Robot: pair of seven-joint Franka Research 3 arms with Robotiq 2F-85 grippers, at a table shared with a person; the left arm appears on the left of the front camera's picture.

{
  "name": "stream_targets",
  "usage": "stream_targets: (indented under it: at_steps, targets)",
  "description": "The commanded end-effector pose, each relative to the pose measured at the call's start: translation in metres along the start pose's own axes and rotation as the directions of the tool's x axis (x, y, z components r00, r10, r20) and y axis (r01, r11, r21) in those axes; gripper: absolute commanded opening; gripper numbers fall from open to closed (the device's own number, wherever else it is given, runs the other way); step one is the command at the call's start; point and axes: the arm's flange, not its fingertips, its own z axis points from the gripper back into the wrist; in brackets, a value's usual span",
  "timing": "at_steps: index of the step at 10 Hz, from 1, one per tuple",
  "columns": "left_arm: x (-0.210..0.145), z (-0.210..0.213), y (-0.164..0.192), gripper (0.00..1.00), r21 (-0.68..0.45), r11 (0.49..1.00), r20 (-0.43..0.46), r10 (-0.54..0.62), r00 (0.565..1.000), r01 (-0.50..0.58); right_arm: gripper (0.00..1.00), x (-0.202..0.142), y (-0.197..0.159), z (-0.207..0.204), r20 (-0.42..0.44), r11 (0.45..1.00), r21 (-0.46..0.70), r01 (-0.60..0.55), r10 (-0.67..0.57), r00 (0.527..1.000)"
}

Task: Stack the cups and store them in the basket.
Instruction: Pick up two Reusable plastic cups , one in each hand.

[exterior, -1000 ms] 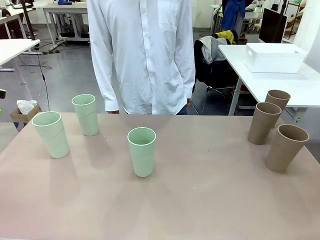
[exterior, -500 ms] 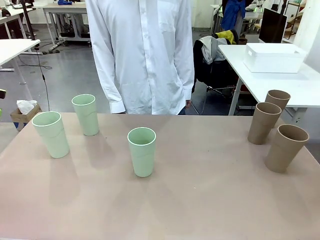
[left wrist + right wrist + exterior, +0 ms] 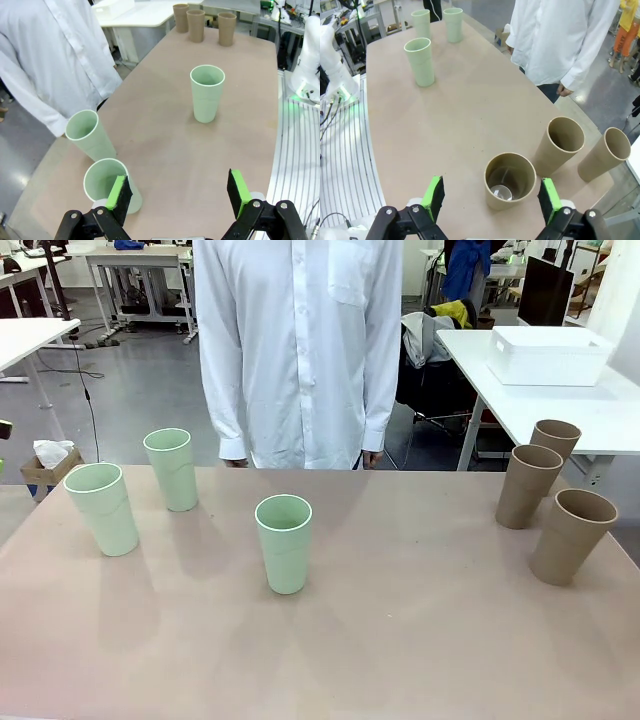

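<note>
Left tool (image 3: 179,192) and right tool (image 3: 491,199) both hang above the worktop (image 3: 400,640) with their green-padded fingers spread wide, holding nothing. On the left stand the near-left mint cup (image 3: 102,510), the far-left mint cup (image 3: 172,470) and the middle mint cup (image 3: 284,545), all upright and apart from one another. On the right stand the near tan cup (image 3: 570,537), the mid tan cup (image 3: 527,487) and the far tan cup (image 3: 555,445), close together; whether they touch I cannot tell. The basket (image 3: 548,365) sits on a separate white table beyond the far right corner, well apart from every cup. A person (image 3: 300,350) in a white shirt stands at the far edge.

The cups look light, stiff and thin-walled, with a matte skin that should give the pads fair friction. Tall and narrower at the foot, they would probably tip under a sideways nudge. A squeeze across the upper wall just under the rim seems the safest hold, since the taper would resist slipping down through the pads. The near tan cup stands ahead of the right tool's spread fingers.
</note>
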Motion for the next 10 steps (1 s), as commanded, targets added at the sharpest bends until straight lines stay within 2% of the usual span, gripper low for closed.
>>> stream_targets:
  at_steps: [1,3,4,5,8,10]
  targets:
    - [-0.002,-0.005,0.036,1.0,-0.045,0.999,-0.016,0.029,0.999,-0.029,1.0,0.018,-0.061,-0.008,0.02,0.999,0.008,0.04,-0.041,0.999]
    - [-0.008,-0.007,0.072,1.0,-0.088,0.995,0.001,0.04,0.999,-0.04,1.0,0.034,-0.117,-0.013,0.058,0.999,0.044,0.016,-0.019,0.998]
    - [-0.014,-0.007,0.089,1.0,-0.114,0.993,0.018,0.046,0.999,-0.043,1.0,0.035,-0.15,-0.014,0.078,0.997,0.075,0.026,-0.032,0.996]
    - [-0.026,-0.005,0.107,1.0,-0.132,0.99,0.055,0.05,0.997,-0.043,1.0,0.029,-0.186,-0.015,0.091,0.998,0.055,0.037,-0.042,0.995]
    - [-0.066,-0.004,0.136,1.0,-0.168,0.985,0.184,0.059,0.981,-0.028,1.0,-0.01,-0.252,-0.016,0.202,0.986,0.163,-0.026,-0.007,0.979]
    - [-0.094,-0.019,0.143,1.0,-0.157,0.988,0.249,0.034,0.968,0.006,1.0,-0.044,-0.279,-0.032,0.21,0.987,0.16,-0.018,-0.016,0.978]
